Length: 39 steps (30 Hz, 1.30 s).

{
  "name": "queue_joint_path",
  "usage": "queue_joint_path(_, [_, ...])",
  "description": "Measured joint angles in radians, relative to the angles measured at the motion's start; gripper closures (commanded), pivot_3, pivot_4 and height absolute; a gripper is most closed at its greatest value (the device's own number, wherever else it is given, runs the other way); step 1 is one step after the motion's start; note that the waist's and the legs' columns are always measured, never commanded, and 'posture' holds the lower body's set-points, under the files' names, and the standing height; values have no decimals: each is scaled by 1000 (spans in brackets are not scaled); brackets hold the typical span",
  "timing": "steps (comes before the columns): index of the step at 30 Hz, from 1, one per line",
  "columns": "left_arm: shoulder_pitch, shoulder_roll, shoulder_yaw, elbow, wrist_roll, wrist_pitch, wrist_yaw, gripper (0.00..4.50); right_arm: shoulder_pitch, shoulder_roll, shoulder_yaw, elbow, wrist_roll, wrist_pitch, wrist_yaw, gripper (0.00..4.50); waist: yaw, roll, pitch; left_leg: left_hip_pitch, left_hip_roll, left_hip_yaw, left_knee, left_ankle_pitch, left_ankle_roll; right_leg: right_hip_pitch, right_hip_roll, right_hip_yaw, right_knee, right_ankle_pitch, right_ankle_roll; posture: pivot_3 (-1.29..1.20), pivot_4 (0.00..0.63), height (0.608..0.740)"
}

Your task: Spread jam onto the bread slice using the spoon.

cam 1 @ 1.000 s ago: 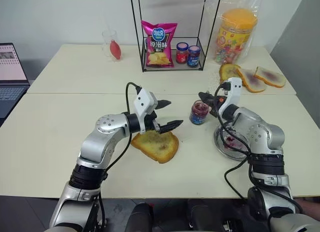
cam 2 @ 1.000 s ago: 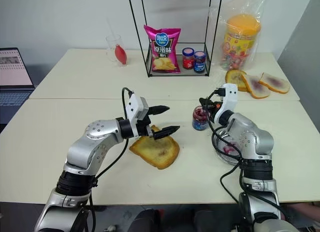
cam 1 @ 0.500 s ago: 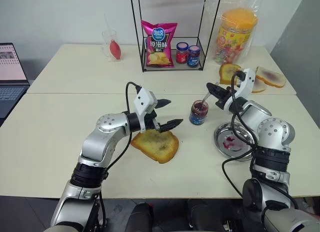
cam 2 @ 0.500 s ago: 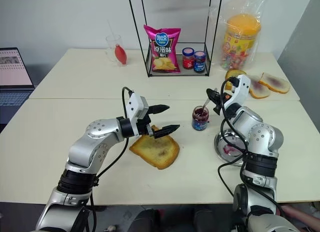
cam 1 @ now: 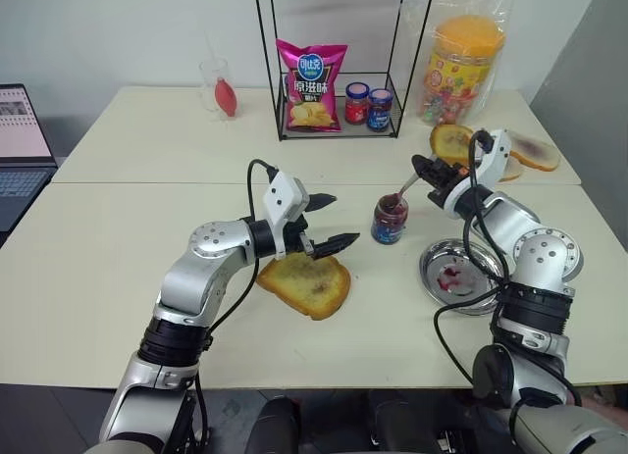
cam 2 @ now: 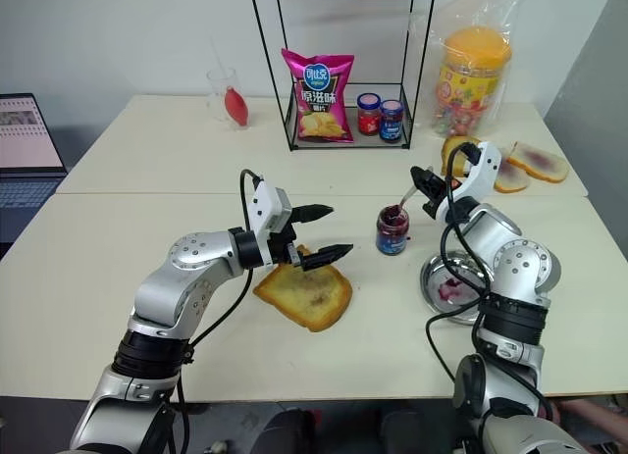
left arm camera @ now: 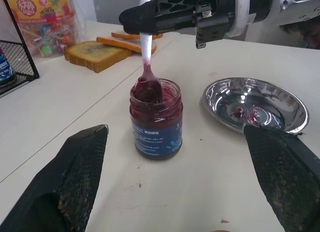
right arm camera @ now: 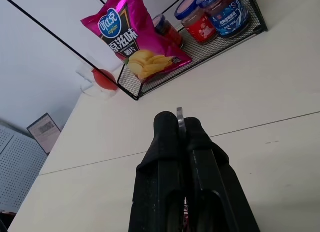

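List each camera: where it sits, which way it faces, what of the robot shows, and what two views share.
Left eye, right eye: on the head, looking forward and down at the table; both arms show, left gripper open over the bread slice.
Left wrist: looks along its open fingers at the jam; right gripper dips the spoon.
Right wrist: looks along shut fingers toward the wire rack.
Shared: left wrist and head views show jam jar and steel plate.

Pale cream tabletop (cam 1: 118, 248), seam running across the middle. On the near half: bread slice (cam 1: 306, 283), open jam jar (cam 1: 390, 220), steel dish (cam 1: 461, 275). On the far half: wire rack (cam 1: 339, 62), glass (cam 1: 218, 87), candy tub (cam 1: 459, 70), spread slices (cam 1: 520, 150), laptop (cam 1: 20, 150) at the left edge.
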Motion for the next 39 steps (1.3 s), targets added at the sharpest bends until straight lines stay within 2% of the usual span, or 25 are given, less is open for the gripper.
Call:
queue_joint_path(9, [0, 1, 0, 1, 2, 0, -3, 0, 16, -35, 40, -19, -2, -1, 17, 4489, 0, 0, 0, 0, 0, 0, 0, 0, 0, 0, 0, 0, 0, 0, 0, 0, 150, 740])
queue_joint_path(25, [0, 6, -1, 1, 5, 0, -20, 0, 32, -39, 35, -20, 26, -2, 1, 4489, 0, 0, 0, 0, 0, 0, 0, 0, 0, 0, 0, 0, -1, 0, 0, 0, 150, 740])
queue_joint_path(39, [-1, 9, -1, 9, 9, 0, -25, 0, 28, 13, -75, -17, 179, 2, -113, 4489, 0, 0, 0, -1, 0, 0, -1, 0, 0, -1, 0, 0, -1, 0, 0, 0, 150, 740])
